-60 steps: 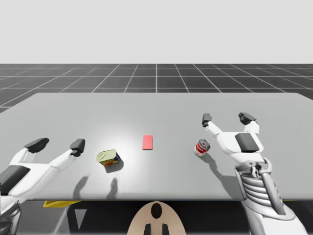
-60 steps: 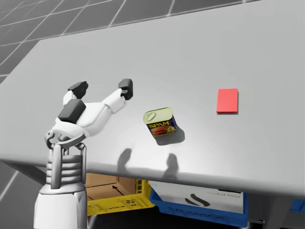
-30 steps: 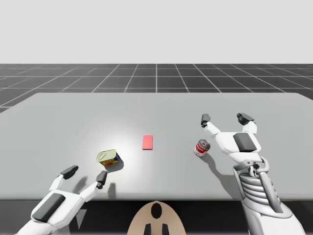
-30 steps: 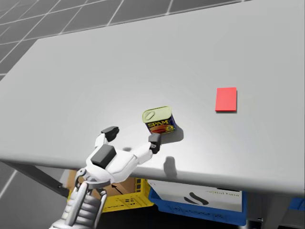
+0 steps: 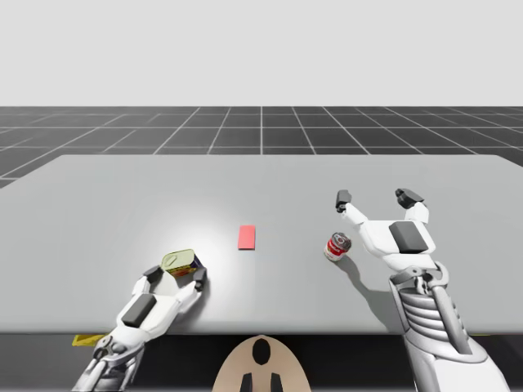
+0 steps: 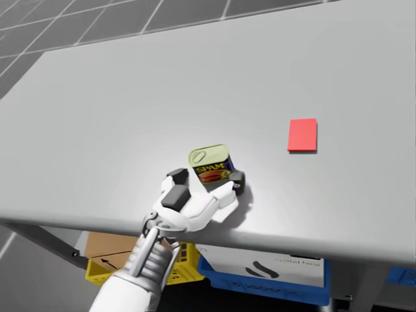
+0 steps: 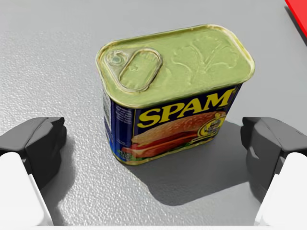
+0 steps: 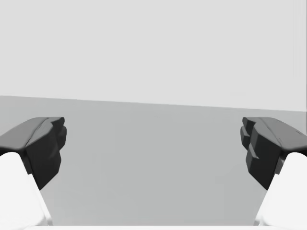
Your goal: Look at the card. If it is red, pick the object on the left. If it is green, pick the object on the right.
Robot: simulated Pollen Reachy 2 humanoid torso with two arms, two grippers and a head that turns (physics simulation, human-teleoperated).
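See a red card lying flat near the middle of the grey table. Find the blue rectangular can at 8 o'clock from the red card, standing with its gold lid up. Have the left gripper released and spread wide around this can, jaws one at each side, both apart from it. Find a red round can at 3 o'clock from the red card. Have the right gripper spread too, grasping nothing, at 1 o'clock from the red round can.
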